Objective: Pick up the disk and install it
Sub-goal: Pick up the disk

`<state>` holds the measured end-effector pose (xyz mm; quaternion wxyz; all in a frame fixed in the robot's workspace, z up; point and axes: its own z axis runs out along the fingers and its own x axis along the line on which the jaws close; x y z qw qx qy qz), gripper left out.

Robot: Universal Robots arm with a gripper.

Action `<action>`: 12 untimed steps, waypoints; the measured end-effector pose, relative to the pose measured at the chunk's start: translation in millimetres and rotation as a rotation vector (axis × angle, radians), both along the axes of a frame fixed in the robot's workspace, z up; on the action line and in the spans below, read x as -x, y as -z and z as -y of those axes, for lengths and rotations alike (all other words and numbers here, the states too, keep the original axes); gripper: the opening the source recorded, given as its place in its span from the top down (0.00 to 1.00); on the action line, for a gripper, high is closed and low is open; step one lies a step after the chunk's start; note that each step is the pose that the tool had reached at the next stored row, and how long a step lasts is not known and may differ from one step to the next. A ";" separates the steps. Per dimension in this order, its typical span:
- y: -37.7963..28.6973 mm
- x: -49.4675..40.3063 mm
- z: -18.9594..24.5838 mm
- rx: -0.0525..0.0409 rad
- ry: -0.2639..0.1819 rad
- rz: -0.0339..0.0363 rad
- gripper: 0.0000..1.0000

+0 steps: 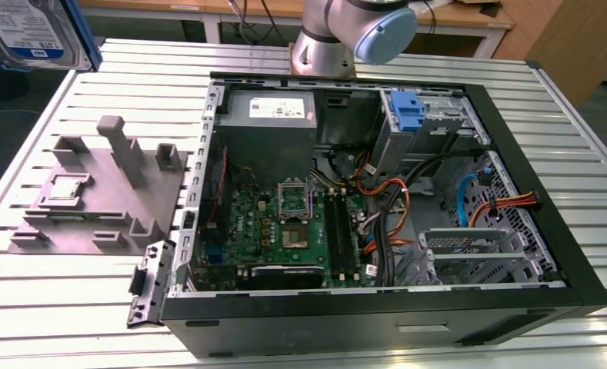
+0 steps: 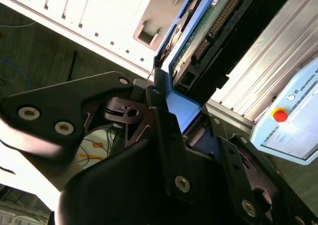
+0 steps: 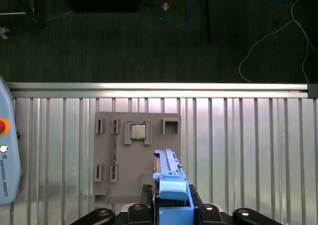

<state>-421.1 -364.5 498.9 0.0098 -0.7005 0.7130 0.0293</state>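
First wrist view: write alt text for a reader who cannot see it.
The claw grips the disk, seen edge-on in its blue carrier. Past it, a grey fixture tray holding a square chip lies on a slatted metal table, with dark floor beyond.

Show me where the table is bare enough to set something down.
Bare slats of the table run along the exterior view's lower left, between the grey fixture and the table edge, and past the fixture's far end. The open computer case is crowded with cables and boards.
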 end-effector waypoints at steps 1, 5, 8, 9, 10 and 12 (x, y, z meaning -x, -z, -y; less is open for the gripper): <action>0.0 -0.5 0.0 0.0000 0.000 0.0000 0.63; 0.0 -2.5 0.0 0.0000 0.000 0.0000 0.63; 0.0 -3.7 0.0 0.0000 0.000 0.0000 0.63; 0.0 -4.1 0.0 0.0000 0.000 0.0000 0.63; 0.0 -4.5 0.0 0.0000 0.000 0.0000 0.63; 0.0 -5.3 0.0 0.0000 0.000 0.0000 0.63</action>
